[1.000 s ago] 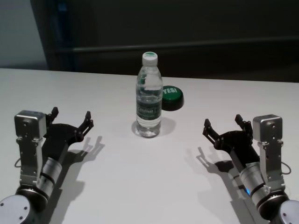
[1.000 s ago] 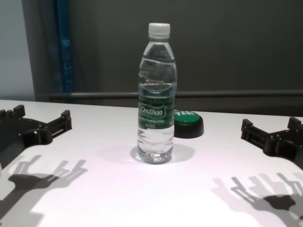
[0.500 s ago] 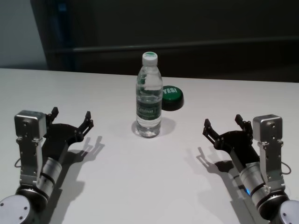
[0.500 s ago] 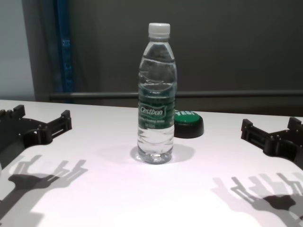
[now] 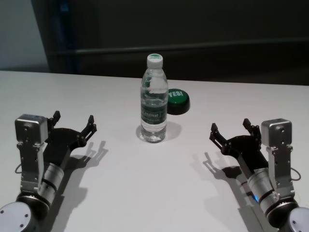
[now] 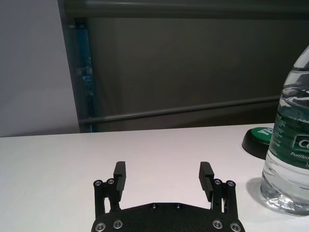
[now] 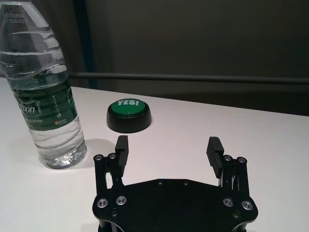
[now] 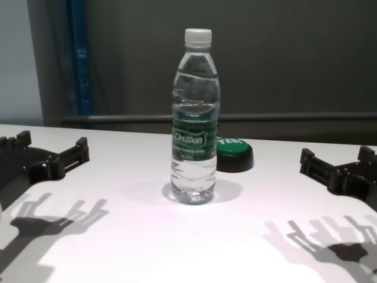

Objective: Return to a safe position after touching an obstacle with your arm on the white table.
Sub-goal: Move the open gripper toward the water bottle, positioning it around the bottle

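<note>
Standing upright near the middle of the white table [image 5: 120,193], the bottle [image 5: 154,101] is my reference point — clear ribbed plastic, water inside, a white screw cap, a green label band around its waist. It has not tipped, and nothing touches it. Just behind it on my right sits a low round button [image 5: 177,100], black base with a glossy green top; the two are close but apart.

I read both arms as sitting at what looks like a safe standoff. The left gripper [image 5: 73,123] hovers low over the table, well apart from the bottle, its black fingers spread wide and empty. The right gripper [image 5: 231,129] mirrors it on the other side — also spread, also empty.

The table is matte and plain, so each gripper throws a sharp finger-shaped shadow. A dark wall with a grey rail [image 8: 283,117] runs behind.
</note>
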